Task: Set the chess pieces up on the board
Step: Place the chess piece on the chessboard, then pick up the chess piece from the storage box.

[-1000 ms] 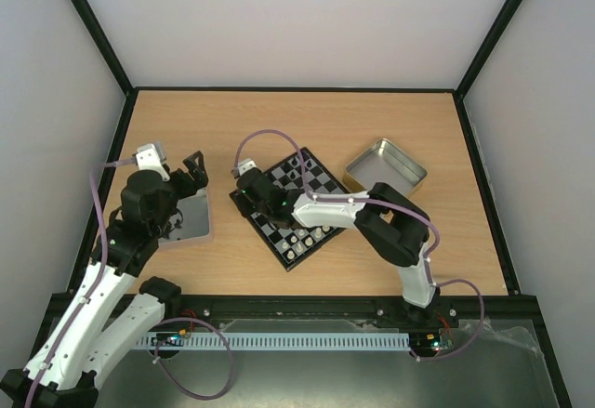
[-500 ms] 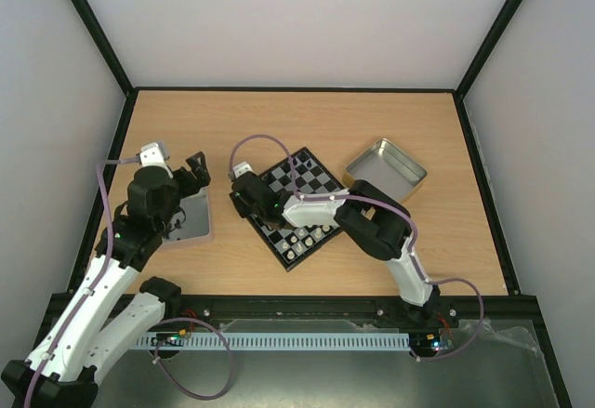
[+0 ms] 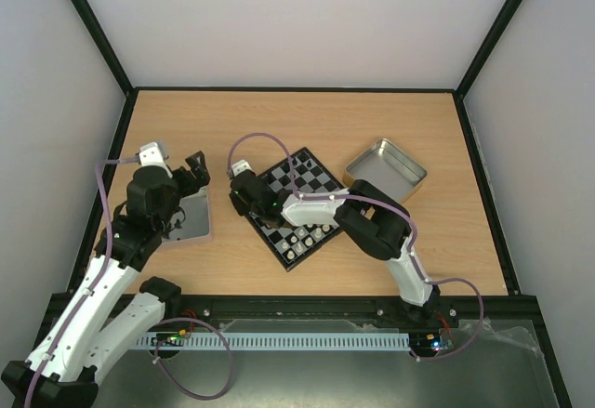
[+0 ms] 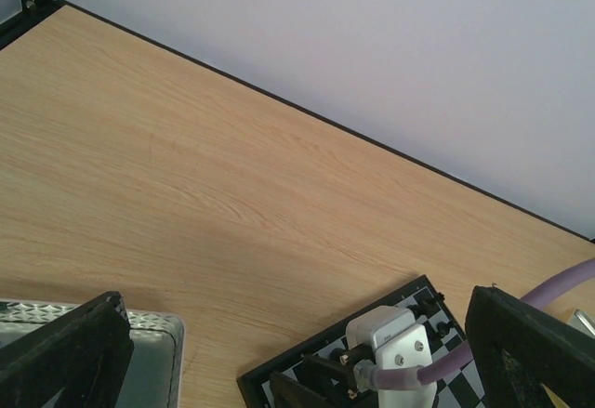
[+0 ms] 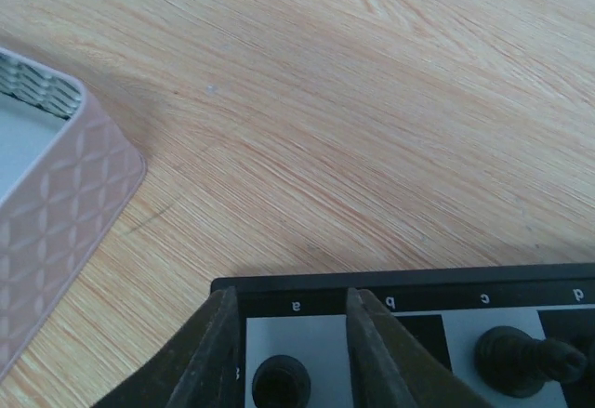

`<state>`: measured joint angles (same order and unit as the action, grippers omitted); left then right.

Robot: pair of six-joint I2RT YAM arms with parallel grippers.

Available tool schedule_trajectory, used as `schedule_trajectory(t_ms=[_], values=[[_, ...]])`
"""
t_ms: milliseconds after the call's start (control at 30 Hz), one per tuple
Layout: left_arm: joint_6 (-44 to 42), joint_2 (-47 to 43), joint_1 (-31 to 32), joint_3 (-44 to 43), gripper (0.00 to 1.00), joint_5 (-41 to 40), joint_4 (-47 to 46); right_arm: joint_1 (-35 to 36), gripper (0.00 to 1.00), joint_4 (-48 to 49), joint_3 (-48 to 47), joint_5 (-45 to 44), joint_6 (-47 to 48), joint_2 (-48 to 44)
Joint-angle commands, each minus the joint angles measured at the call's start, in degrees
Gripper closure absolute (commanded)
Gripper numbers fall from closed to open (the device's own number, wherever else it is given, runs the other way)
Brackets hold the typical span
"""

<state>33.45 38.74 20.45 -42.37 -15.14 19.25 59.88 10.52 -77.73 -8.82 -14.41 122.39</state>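
Board [image 3: 317, 177] at the worktop [image 3: 279, 120] centre, some pieces on it.
Right end effector [image 5: 294, 304], slightly spread, straddles a black piece [image 5: 281, 382] at the board's 9 o'clock corner; left end effector [image 4: 297, 348], spread wide, hangs over a tin [image 3: 192, 219] at 9 o'clock.

Top view: the right arm [image 3: 325, 208] lies across the board [image 3: 316, 177], covering its left corner and some near squares; the fingertips are hidden under the wrist. The chess pieces [image 3: 299, 238] are too small to sort by kind. The left arm [image 3: 149, 204] overlaps part of the flat tin [image 3: 195, 220].

Left wrist view: both fingers of the left gripper [image 4: 293, 296] are clipped by the bottom edge. Two board corners show, both clear of a white camera block [image 4: 390, 343].

Right wrist view: the right gripper [image 5: 293, 298] runs off the bottom. The dark piece [image 5: 279, 382] between its fingers is cut off, kind unclear. Two dark pieces [image 5: 507, 361] at right are blurred.
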Motion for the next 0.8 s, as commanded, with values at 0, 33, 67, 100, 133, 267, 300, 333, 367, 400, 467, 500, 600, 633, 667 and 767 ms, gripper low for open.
schedule_trajectory(t_ms=[0,33,67,100,133,267,300,333,367,400,467,500,600,633,667,767], values=[[-0.1,-0.03,-0.54,-2.31,0.01,0.31,0.26,0.18,0.65,-1.04,-2.21,1.45,-0.84,-2.0],[-0.06,0.07,-0.58,-2.47,0.01,0.43,0.27,0.16,0.63,-1.34,-2.38,1.98,-1.23,-2.66],[-0.13,0.15,-0.57,-2.58,0.01,0.45,0.4,0.17,0.62,-1.87,-2.78,2.12,-1.56,-3.25],[-0.03,0.17,-0.6,-2.77,0.01,0.44,0.57,0.12,0.61,-2.5,-3.14,1.96,-2.09,-3.88],[0.06,0.31,-0.66,-3.1,0.01,0.26,0.8,0.14,0.6,-3.01,-3.4,1.62,-2.49,-4.63],[0.89,0.98,-1.22,-4.08,0.01,0.08,2.43,0.01,0.58,-5.03,-3.74,-0.08,-5.05,-7.92],[1.14,1.23,-1.5,-4.31,0.01,0.19,3.04,-0.14,0.57,-5.6,-3.59,-0.4,-6.04,-9.0],[1.45,1.71,-1.85,-4.41,0.01,0.27,3.78,-0.32,0.57,-6.38,-3.34,-0.53,-7.4,-10.02],[1.32,2.1,-2.19,-4.13,0.01,0.79,4.35,-0.57,0.56,-7.06,-2.94,-0.5,-8.61,-11.57],[1.15,2.64,-2.84,-3.86,0.01,1.56,4.94,-0.86,0.56,-7.51,-2.38,-0.54,-9.77,-12.87],[1.6,3.85,-4.69,-2.81,0.01,3.96,6.17,-1.41,0.55,-8.17,-0.5,-0.29,-11.9,-15.46],[2.02,4.65,-6.13,-2.16,0.01,5.63,6.75,-1.71,0.55,-8.37,0.91,-0.13,-12.66,-16.96],[3.97,7.28,-11.57,0.1,0.13,10.49,8.61,-2.02,0.55,-8.76,4.75,0.24,-14.66,-20.74],[4.59,8.44,-13.42,0.93,0.17,11.41,9.23,-2.0,0.55,-8.66,6.21,0.29,-15.27,-22.1],[5.0,9.87,-15.54,1.71,0.22,12.14,9.84,-2.06,0.55,-8.49,7.59,0.34,-15.82,-23.31],[5.09,14.79,-21.17,4.02,0.33,13.13,10.98,-2.09,0.56,-7.83,11.72,0.62,-17.57,-26.31]])
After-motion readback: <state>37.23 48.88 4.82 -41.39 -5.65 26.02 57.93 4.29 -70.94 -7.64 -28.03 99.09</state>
